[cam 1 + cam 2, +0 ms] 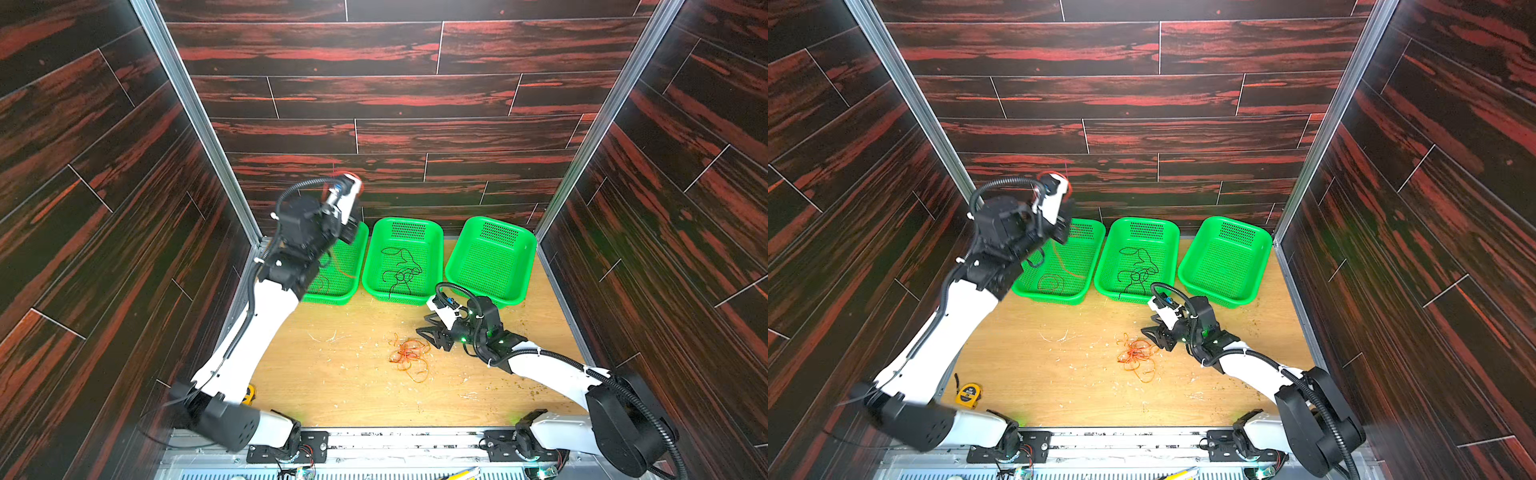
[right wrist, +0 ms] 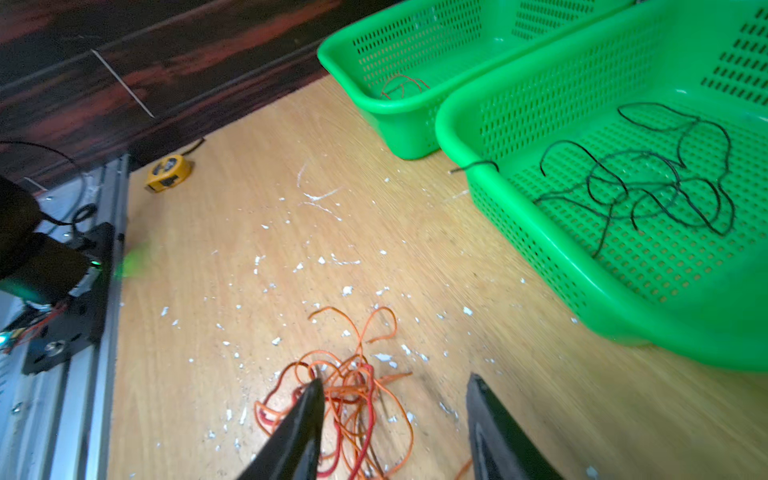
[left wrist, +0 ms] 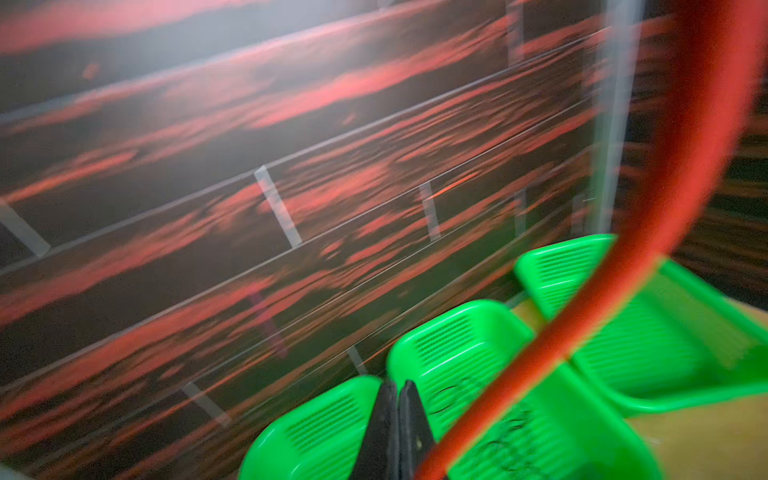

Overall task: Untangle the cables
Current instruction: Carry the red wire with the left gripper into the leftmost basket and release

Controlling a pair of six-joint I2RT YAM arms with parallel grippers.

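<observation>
Left gripper (image 3: 395, 384): jaws pressed together above left basket (image 1: 1059, 297); grip on red cable (image 3: 665, 208) unclear, cable blurred in wrist view. Right gripper (image 2: 395, 378): jaws apart over orange cable (image 1: 409, 353) tangle on table (image 1: 332, 395). Black cable (image 2: 648, 156) in middle basket (image 1: 409, 230).

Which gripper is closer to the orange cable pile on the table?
Right. The right gripper sits just beside the orange cable pile, jaws open; the left gripper is raised above the left basket, well away.
</observation>
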